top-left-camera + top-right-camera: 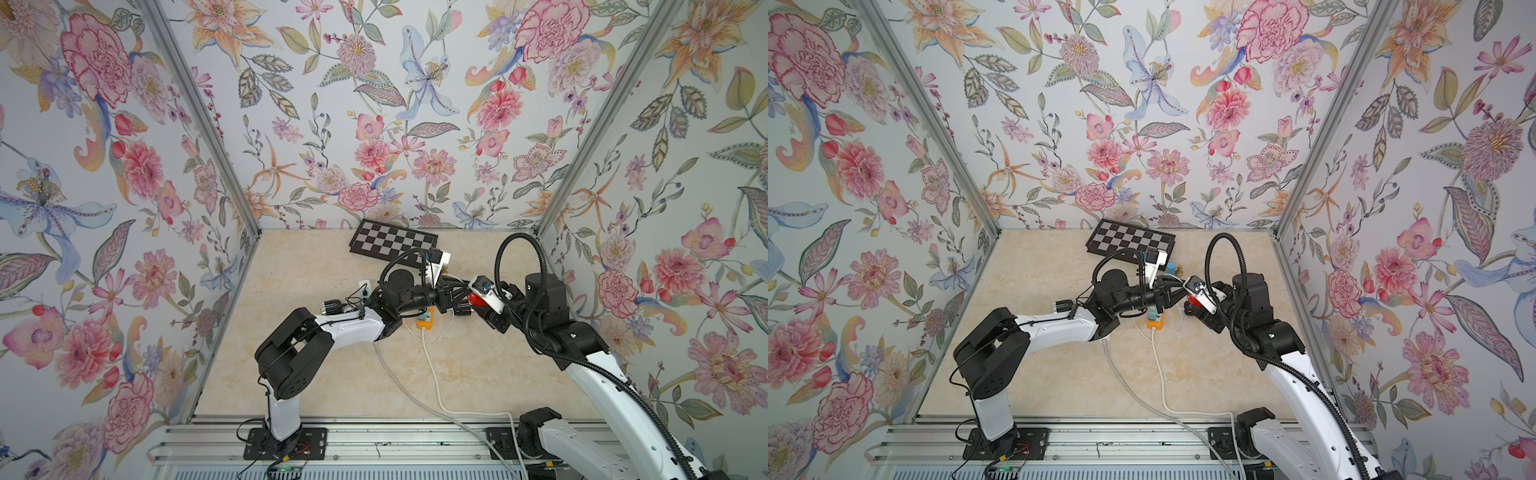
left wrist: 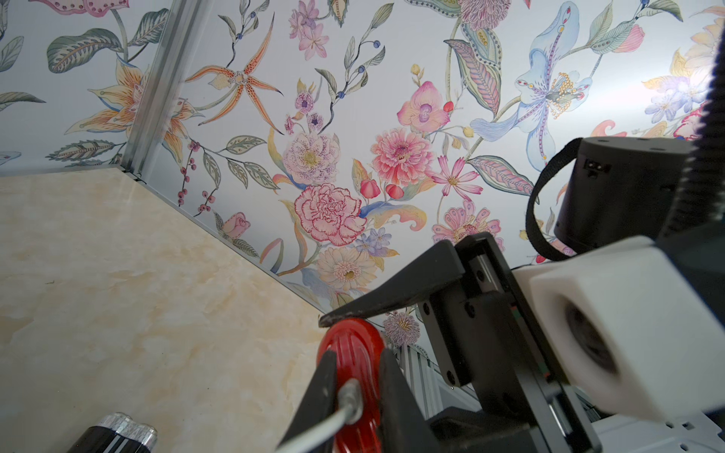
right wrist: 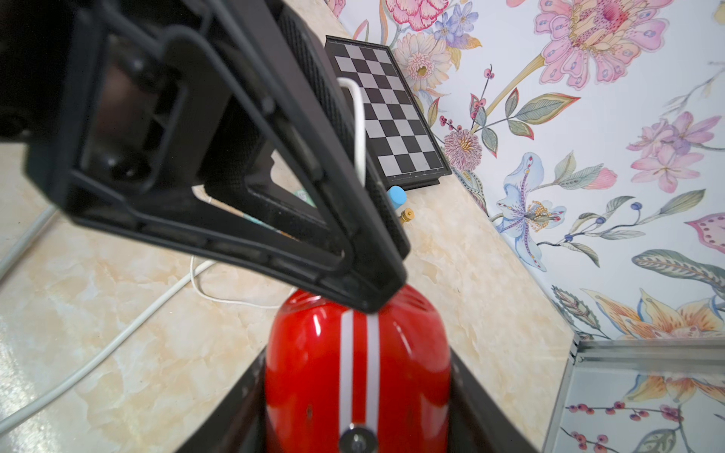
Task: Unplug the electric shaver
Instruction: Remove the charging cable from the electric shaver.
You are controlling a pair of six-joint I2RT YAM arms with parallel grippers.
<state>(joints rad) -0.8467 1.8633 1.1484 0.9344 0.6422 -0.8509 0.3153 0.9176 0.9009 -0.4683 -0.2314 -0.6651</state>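
Just right of centre in both top views, the red electric shaver sits over the desk, clamped between the right fingers. The left fingers are still a little open around the grey plug at its end.

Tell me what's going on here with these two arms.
The right gripper holds the red shaver. The left gripper is about to close on the plug at the shaver's end, with the white cable trailing away from it. The plug looks seated in the shaver, so the unplugging is not yet done.
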